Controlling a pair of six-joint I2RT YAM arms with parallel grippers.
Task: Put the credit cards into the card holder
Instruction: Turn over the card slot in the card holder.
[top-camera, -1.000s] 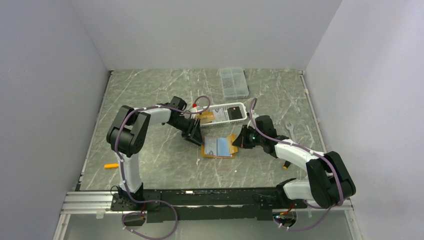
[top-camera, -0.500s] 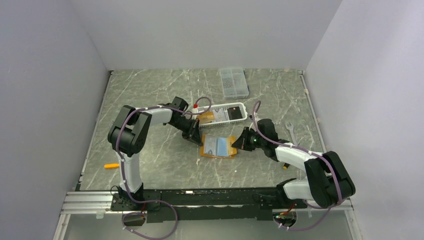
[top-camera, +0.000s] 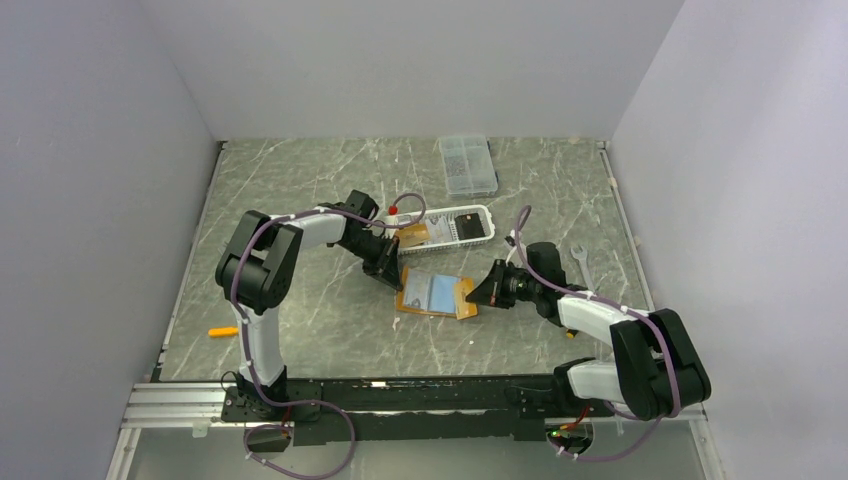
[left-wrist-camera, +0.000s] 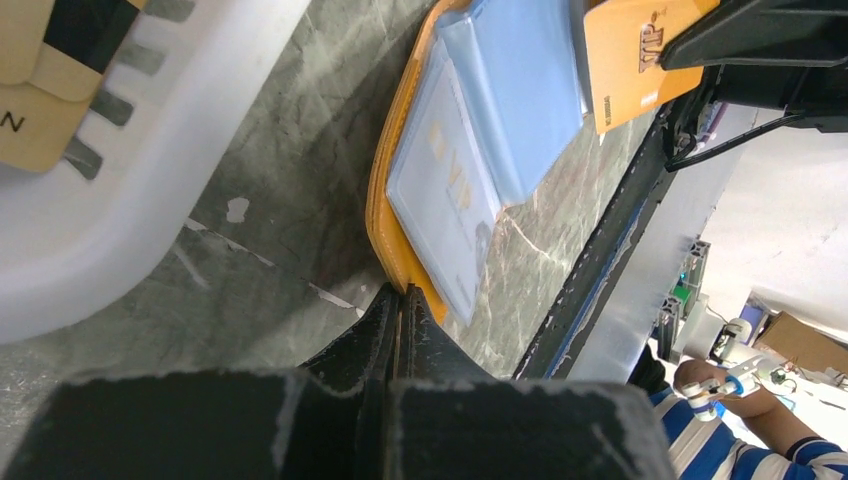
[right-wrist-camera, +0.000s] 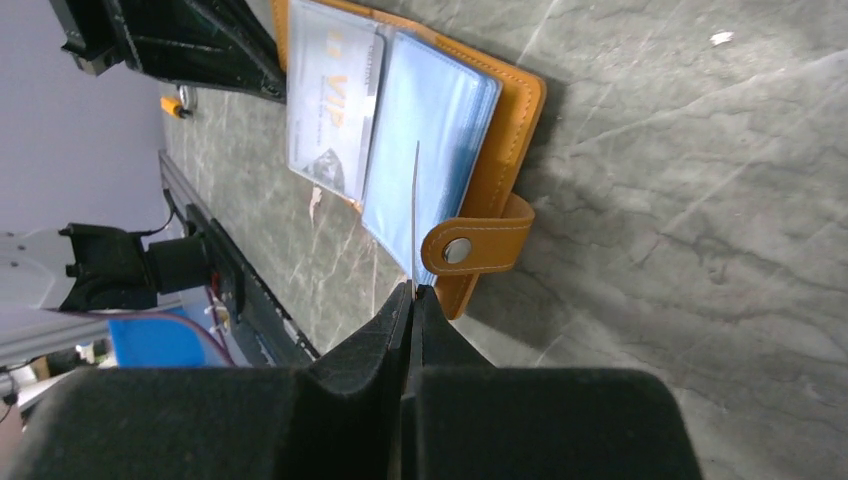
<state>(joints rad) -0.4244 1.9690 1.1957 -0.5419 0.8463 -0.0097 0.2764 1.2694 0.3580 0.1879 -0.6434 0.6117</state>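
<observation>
Marbled grey tabletop (top-camera: 300, 200) carries the open card holder (top-camera: 432, 293); the right jaws, shut, pinch an orange-gold credit card (left-wrist-camera: 632, 60) at a slant just over its pale-blue sleeves; missing a sleeve mouth, the card could buckle or shove the holder; the left jaws, shut, meet the holder's opposite edge; whether they grip it I cannot tell.

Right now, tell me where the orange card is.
The orange card is pinched in the right gripper, held at a slant over the snap-tab side of the open card holder, just right of centre in the top view.
</observation>
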